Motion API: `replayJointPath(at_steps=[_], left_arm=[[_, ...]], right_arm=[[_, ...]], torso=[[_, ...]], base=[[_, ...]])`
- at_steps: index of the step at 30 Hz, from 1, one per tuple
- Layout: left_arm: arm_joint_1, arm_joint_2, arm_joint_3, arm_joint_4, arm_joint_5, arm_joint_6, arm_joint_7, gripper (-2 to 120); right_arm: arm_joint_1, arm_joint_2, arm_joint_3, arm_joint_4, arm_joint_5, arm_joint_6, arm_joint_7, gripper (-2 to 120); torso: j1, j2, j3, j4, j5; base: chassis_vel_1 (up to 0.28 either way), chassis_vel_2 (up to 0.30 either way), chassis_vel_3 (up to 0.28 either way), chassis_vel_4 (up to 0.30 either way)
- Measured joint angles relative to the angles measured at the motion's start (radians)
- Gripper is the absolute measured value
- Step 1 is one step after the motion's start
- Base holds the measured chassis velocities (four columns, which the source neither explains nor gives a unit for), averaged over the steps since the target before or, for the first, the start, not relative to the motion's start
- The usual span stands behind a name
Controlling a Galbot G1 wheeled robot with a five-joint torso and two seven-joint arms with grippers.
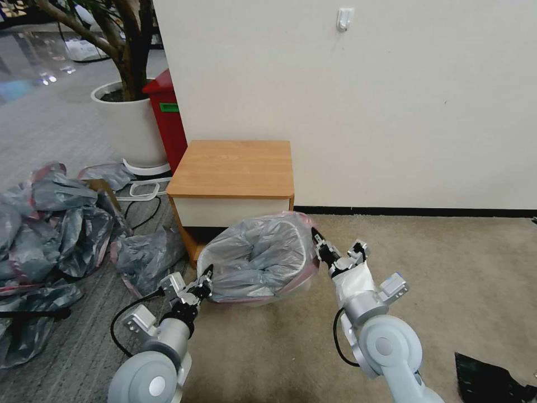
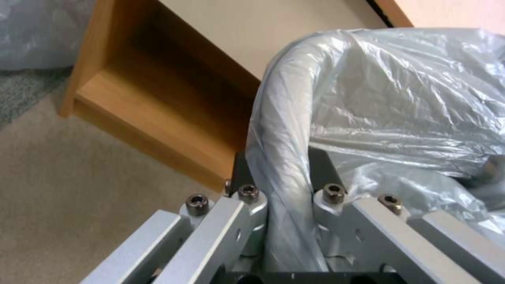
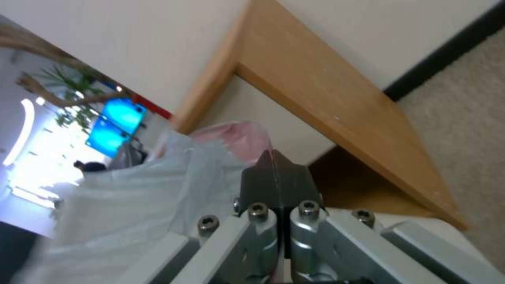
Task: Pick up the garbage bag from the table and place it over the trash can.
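Note:
The grey garbage bag (image 1: 254,260) with its pink rim band is draped over the beige trash can (image 1: 263,303), which stands on the carpet in front of the table (image 1: 232,167). My left gripper (image 1: 207,278) is at the can's near-left rim. In the left wrist view the left gripper (image 2: 281,167) has its fingers (image 2: 322,165) on either side of the bag-covered rim (image 2: 281,130), clamped on it. At the far-right rim my right gripper (image 1: 315,234) has its fingers (image 3: 274,177) pressed together at the bag's pink edge (image 3: 234,136).
A heap of similar grey bags (image 1: 50,224) lies on the floor to the left. Behind the table's left side stand a tall red bin (image 1: 168,120) and a white plant pot (image 1: 128,126). A white wall (image 1: 391,101) runs behind. Open carpet (image 1: 447,263) lies to the right.

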Motion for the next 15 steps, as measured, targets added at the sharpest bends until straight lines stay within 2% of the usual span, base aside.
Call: replayJointPath(at_steps=[5,15], left_arm=[[-0.005,0.001,0.000,-0.005,-0.022,0.002,0.001,6],[-0.003,0.000,0.004,-0.020,-0.029,0.005,0.002,6]], right_arm=[[0.013,-0.011,0.002,-0.067,-0.022,-0.031,-0.006,0],[0.034,-0.008,0.007,-0.163,-0.052,-0.024,-0.029,0]], torso=[[0.000,0.000,0.000,-0.0001,0.0000],[0.000,0.000,0.000,0.0000,0.0000]], base=[[0.000,0.000,0.000,0.000],[0.000,0.000,0.000,0.000]])
